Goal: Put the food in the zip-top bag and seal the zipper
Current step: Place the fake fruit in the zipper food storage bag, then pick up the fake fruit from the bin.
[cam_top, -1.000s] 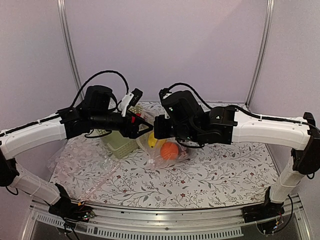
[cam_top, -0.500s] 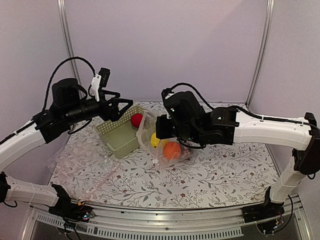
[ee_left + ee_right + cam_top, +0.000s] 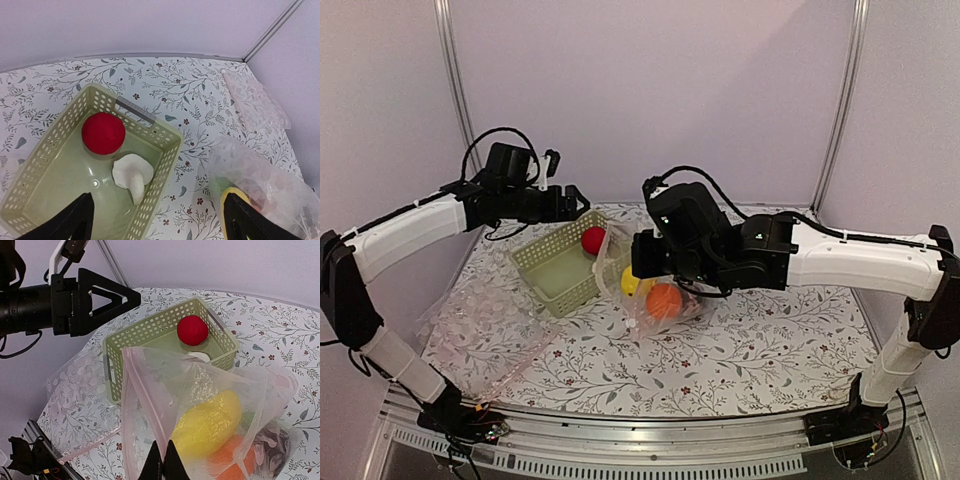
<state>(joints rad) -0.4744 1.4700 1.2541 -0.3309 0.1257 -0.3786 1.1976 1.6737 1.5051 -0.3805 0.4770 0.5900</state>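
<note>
Left wrist: red ball (image 3: 103, 133) beyond gripper (image 3: 155, 196)

Ball (image 3: 103, 133) and another toy (image 3: 132, 175) in basket (image 3: 160, 175), zip-top bag (image 3: 150, 385) just right of it, more food (image 3: 205, 425) inside

The right gripper (image 3: 161, 461) shows only its fingertips at the bottom edge of the right wrist view; from above it shows at the left end of the right arm (image 3: 720, 250). There the white food (image 3: 131, 174) shows only faintly in the basket. The right wrist view cuts off the orange food (image 3: 230, 465), and the maroon food (image 3: 272, 450) blurs behind the zip-top bag (image 3: 150, 390). The fingers (image 3: 75, 222) of the left gripper (image 3: 156, 222) and the yellow food (image 3: 227, 197) run off the left wrist view's bottom edge.
</note>
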